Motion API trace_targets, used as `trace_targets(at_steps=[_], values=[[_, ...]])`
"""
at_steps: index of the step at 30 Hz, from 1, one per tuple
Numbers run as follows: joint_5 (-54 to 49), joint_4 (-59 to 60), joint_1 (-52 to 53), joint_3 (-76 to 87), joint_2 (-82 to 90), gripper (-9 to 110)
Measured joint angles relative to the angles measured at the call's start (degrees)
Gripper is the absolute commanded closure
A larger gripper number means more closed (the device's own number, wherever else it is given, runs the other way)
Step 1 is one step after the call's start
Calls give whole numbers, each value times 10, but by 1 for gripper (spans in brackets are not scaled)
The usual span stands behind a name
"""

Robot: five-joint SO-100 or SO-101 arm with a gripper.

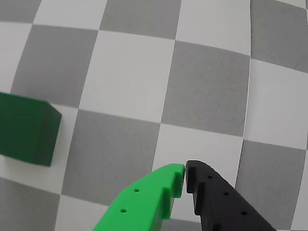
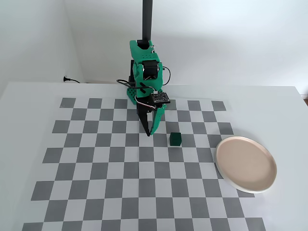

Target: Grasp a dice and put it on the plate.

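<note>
The dice [image 2: 175, 139] is a small dark green cube on the checkerboard, right of my gripper in the fixed view. In the wrist view it [image 1: 26, 129] lies at the left edge, partly cut off. My gripper [image 2: 149, 133] points down at the board, about one square left of the dice, and touches nothing. In the wrist view the gripper [image 1: 185, 168] has a green finger [image 1: 144, 202] and a black finger [image 1: 216, 197] with tips together, empty. The plate [image 2: 246, 164], pale beige with a white rim, sits at the right of the board.
The green arm base [image 2: 144, 67] stands at the back of the checkerboard mat [image 2: 96, 168] on a white table. A black post [image 2: 147, 19] rises behind it. A cable [image 2: 72, 80] lies at the back left.
</note>
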Motion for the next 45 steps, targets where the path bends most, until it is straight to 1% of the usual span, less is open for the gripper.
trace_targets(at_steps=[1, 3, 6, 12, 17, 24, 28, 45], values=[[-18, 12, -1, 0, 0, 105], [-41, 39, -11, 0, 0, 98], [-45, 76, -35, -10, 0, 92], [-10, 127, -102, -66, 0, 83], [15, 137, -145, -103, 0, 78], [0, 117, -153, -108, 0, 76], [9, 93, -161, -108, -3, 76], [97, -67, -188, -158, -284, 77]])
